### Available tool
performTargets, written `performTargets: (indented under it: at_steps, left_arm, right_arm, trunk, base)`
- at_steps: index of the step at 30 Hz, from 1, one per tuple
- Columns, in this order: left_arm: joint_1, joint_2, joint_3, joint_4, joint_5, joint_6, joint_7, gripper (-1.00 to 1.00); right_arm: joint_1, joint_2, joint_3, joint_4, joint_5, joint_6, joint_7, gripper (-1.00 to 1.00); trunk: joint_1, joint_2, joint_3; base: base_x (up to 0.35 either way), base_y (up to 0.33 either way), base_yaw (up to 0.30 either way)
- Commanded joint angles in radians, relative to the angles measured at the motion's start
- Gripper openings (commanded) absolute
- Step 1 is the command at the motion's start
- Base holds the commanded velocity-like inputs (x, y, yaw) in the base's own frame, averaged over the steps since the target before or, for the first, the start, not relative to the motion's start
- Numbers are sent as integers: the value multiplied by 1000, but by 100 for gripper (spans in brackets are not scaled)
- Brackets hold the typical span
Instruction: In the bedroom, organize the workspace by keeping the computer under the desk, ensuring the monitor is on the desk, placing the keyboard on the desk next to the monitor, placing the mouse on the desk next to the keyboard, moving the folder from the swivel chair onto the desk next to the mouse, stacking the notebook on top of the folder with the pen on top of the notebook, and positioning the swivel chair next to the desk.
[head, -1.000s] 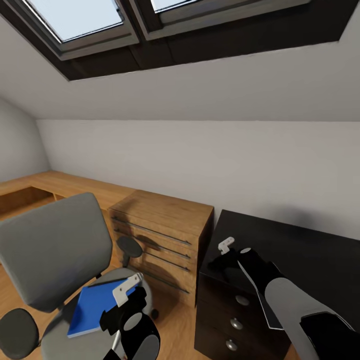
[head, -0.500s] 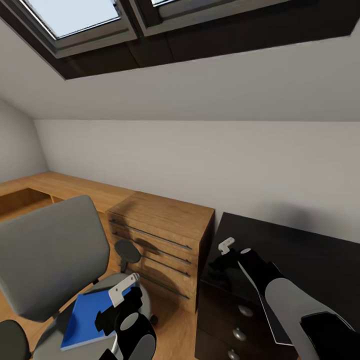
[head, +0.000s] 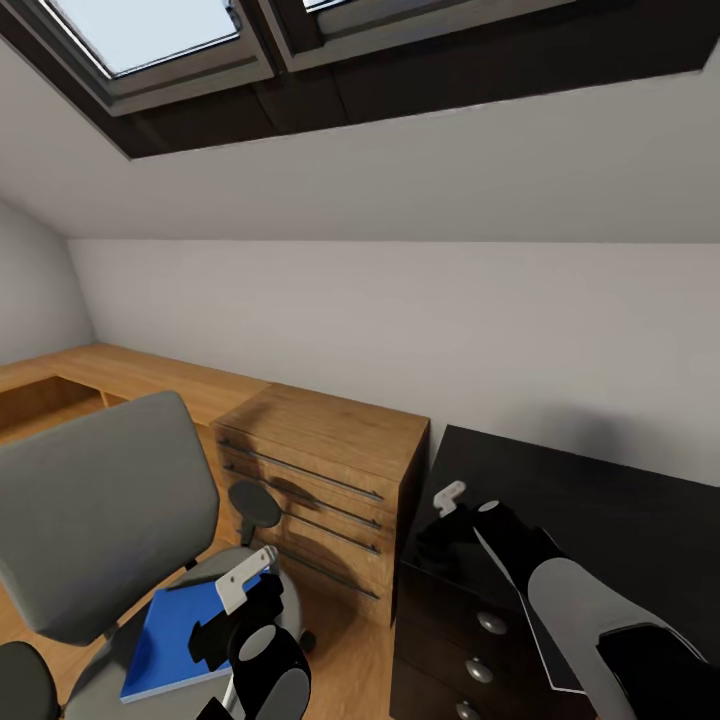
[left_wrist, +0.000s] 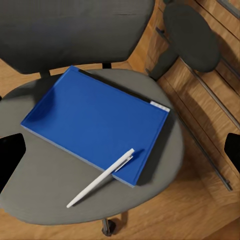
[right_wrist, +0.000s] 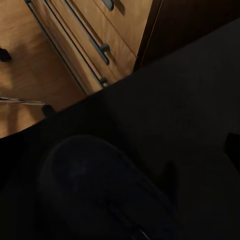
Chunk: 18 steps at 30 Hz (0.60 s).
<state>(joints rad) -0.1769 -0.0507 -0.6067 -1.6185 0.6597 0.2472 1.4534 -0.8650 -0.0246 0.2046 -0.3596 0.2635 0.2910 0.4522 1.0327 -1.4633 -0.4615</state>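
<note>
folder (left_wrist: 95, 122): 1 | pen (left_wrist: 101, 178): 1 | swivel chair (head: 100, 510): 1 | desk (head: 600, 510): 1 | wooden drawer chest (head: 325, 470): 1 | mouse (right_wrist: 100, 190): 1

The swivel chair (head: 105, 520) looks upholstered in matt grey cloth, its armrest pads (head: 254, 498) a dull black plastic, while the folder (left_wrist: 97, 122) on its seat is smooth bright blue with a faint sheen and the pen (left_wrist: 102, 177) is smooth white plastic. The drawer chest (head: 325, 470) and floor (head: 345, 640) show warm wood grain, the chest with 4 thin metal handle bars. The desk (head: 600, 500) top is smooth black, its drawers bearing 3 shiny metal knobs (head: 490, 622).
</note>
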Motion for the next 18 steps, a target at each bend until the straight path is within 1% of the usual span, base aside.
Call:
performTargets:
  at_steps: [1, 9, 11, 16, 18]
  left_arm:
    - [-1, 0, -1, -1, 3, 11, 6, 100]
    - [-1, 0, -1, 0, 3, 11, 5, 100]
    - [-1, 0, -1, 0, 3, 11, 5, 100]
    - [-1, -1, -3, 0, 4, 10, 4, 100]
    - [-1, -3, -8, 0, 3, 9, 5, 100]
  right_arm:
    - [0, 0, 1, -3, 11, 4, 13, 100]
    - [1, -1, 15, -2, 14, 3, 67, 100]
    - [1, -2, 21, -2, 22, 2, 77, 100]
    - [1, -4, 33, -2, 26, 2, 81, 100]
    - [1, -5, 50, -2, 27, 2, 81, 100]
  trunk:
    - [0, -1, -1]
    - [0, -1, -1]
    - [0, -1, -1]
    - [0, -1, -1]
    - [0, -1, -1]
  base:
    - [0, 0, 0]
    - [0, 0, 0]
    - [0, 0, 0]
    - [0, 0, 0]
    - [0, 0, 0]
